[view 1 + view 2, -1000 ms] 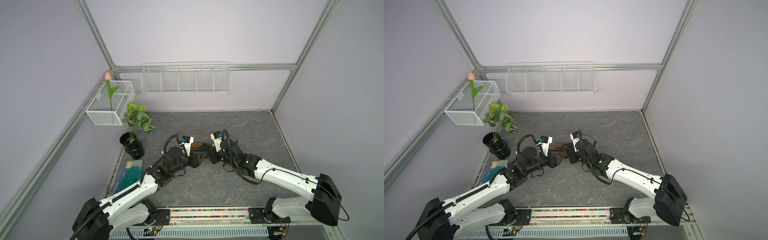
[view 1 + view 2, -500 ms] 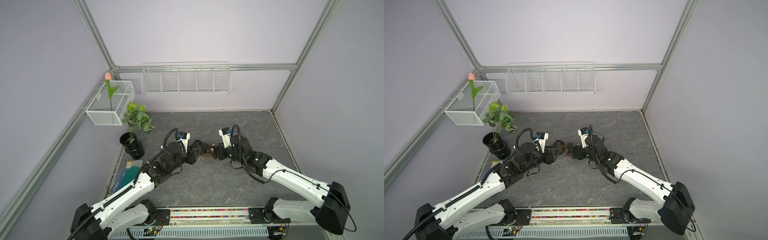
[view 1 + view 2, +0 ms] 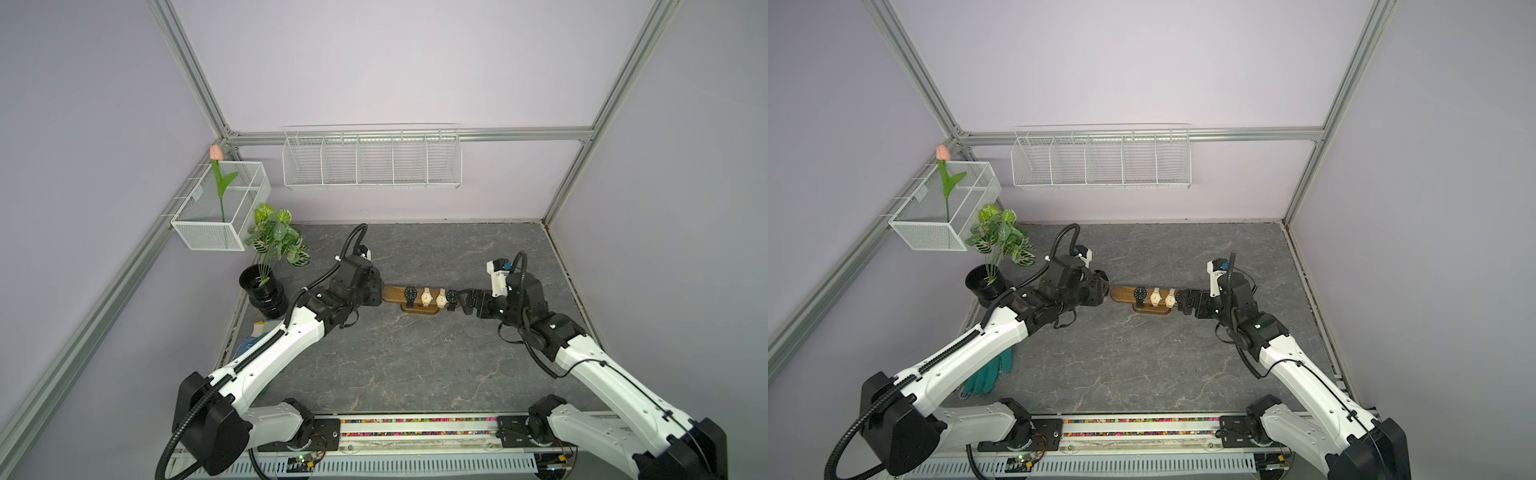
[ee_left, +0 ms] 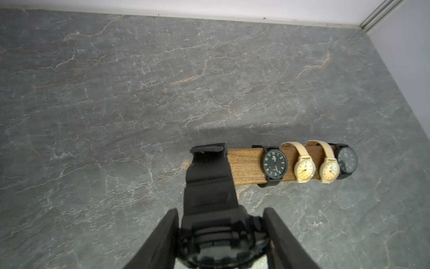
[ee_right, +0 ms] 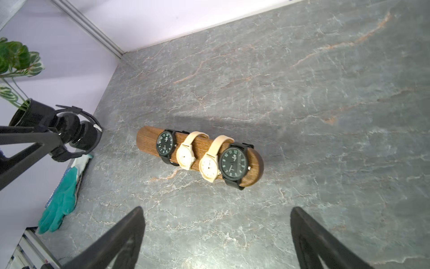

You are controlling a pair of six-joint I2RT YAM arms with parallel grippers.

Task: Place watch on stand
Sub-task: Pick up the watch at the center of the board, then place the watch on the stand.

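The left gripper is clamped on the case of a chunky black watch. The strap reaches forward from the jaws and, in the left wrist view, overlaps the bare end of the stand. Whether strap and wood touch I cannot tell.

In both top views the stand sits a little below mid-frame. This gripper is at its frame-left end, and the right gripper is just off its frame-right end. The right gripper is spread wide and holds nothing.

Four watches already ring the bar, two black outside and two beige between. They crowd its frame-right half, so only the frame-left stretch is free.

The step in hand looks like threading the strap loop over that free end. To do it well:
- Square the loop to the bar's axis first.
- Keep the loop's lower run below the wood.
- Slide along the bar rather than pushing down.
- Stop short of the first black watch.

The base looks small, so a sideways shove could skate the stand across the table. The right gripper is well placed to brace the far end.
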